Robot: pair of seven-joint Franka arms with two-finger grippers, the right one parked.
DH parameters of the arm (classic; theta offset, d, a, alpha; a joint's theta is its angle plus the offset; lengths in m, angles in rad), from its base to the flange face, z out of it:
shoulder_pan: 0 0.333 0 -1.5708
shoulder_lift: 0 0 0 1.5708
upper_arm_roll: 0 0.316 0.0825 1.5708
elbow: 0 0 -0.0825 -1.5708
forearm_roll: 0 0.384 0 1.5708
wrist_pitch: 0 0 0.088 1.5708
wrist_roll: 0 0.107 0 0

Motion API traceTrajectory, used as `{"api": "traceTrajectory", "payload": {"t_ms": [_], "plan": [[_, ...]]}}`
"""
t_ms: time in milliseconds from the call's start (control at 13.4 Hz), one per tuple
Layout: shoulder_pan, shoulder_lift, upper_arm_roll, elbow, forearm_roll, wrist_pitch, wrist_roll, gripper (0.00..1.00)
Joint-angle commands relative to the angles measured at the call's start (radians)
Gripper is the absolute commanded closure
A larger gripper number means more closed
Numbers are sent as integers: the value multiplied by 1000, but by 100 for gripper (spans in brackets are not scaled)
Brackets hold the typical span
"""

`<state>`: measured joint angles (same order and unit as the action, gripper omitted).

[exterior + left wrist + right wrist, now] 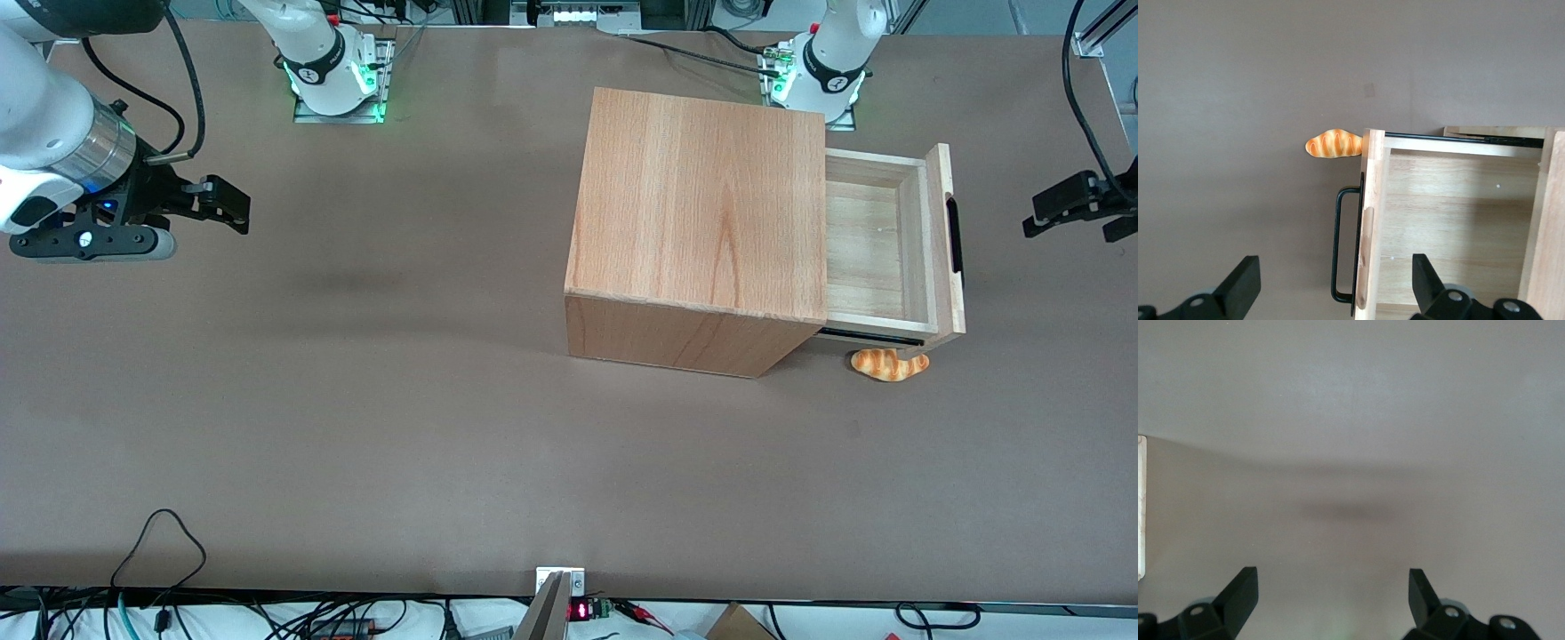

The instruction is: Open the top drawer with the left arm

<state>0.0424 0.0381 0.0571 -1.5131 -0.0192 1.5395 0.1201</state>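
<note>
The top drawer (876,240) of the beech-coloured cabinet (702,231) stands pulled out, and its bare wooden inside (1451,220) shows. Its slim black bar handle (954,236) sits on the front panel (1370,227) and is also seen in the left wrist view (1337,247). My left gripper (1071,218) hangs off toward the working arm's end of the table, apart from the handle. It is open (1331,283), with one black finger (1239,285) on each side and nothing held between them.
A small orange striped bread toy (889,364) lies on the brown table (356,400) just below the drawer front, nearer to the front camera; it also shows in the left wrist view (1333,143). Cables run along the table's near edge (160,551).
</note>
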Motion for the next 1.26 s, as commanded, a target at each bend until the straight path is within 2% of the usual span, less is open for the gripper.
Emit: {"api": "traceTrajectory", "payload": {"t_ms": [0, 372, 1190], "plan": [[-26, -40, 4, -6, 41, -15, -34, 0], [-9, -57, -40, -15, 42, -12, -42, 0], [-10, -44, -39, 7, 34, -22, -60, 0]]}}
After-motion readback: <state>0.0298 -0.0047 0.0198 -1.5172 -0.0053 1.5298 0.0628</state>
